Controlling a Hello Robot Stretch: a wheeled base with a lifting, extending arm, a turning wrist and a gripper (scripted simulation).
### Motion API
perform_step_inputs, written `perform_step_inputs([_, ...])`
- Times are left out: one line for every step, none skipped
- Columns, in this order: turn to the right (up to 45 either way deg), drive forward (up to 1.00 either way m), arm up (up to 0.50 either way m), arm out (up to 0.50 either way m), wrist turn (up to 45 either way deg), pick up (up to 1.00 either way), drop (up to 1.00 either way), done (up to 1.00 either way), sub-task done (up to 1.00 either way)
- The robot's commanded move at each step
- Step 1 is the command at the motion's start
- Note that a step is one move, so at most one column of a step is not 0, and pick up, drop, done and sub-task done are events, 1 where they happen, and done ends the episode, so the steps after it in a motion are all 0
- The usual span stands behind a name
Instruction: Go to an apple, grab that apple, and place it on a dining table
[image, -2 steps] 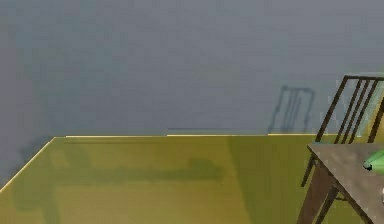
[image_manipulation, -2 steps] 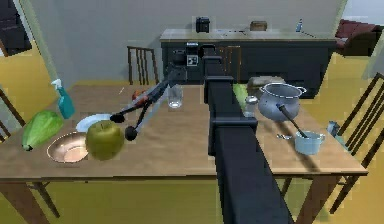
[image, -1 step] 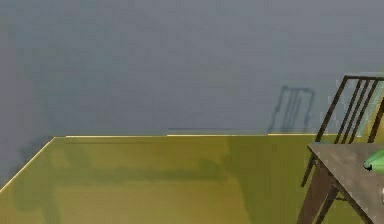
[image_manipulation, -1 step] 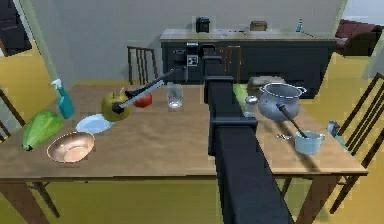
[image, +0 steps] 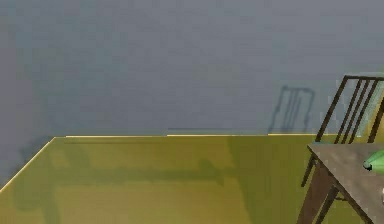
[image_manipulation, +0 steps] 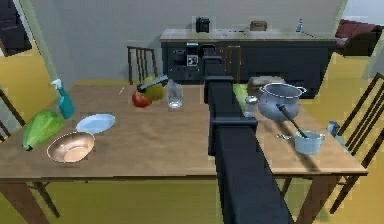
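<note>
Far left on the dining table (image_manipulation: 150, 158): a blue spray bottle (image_manipulation: 62, 100), a leafy green heap (image_manipulation: 42, 130), a copper bowl (image_manipulation: 70, 148) and a pale plate (image_manipulation: 96, 123). Next comes the red apple (image_manipulation: 141, 99), sitting on the tabletop well left of the arm's far end. How the jaws stand can't be told, nor whether it holds anything. Right of the arm (image_manipulation: 235, 150) are a steel pot (image_manipulation: 281, 102) and a small cup (image_manipulation: 310, 142).

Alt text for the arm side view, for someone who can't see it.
The robot's dark square arm bar extends over a wooden dining table, with a round red apple left of its far end. Also on it: a steel pot, a copper bowl, a blue spray bottle.
</note>
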Motion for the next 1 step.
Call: perform_step_inputs([0.0,0.0,0.0,0.0,39.0,0.0,0.0,0.0,0.0])
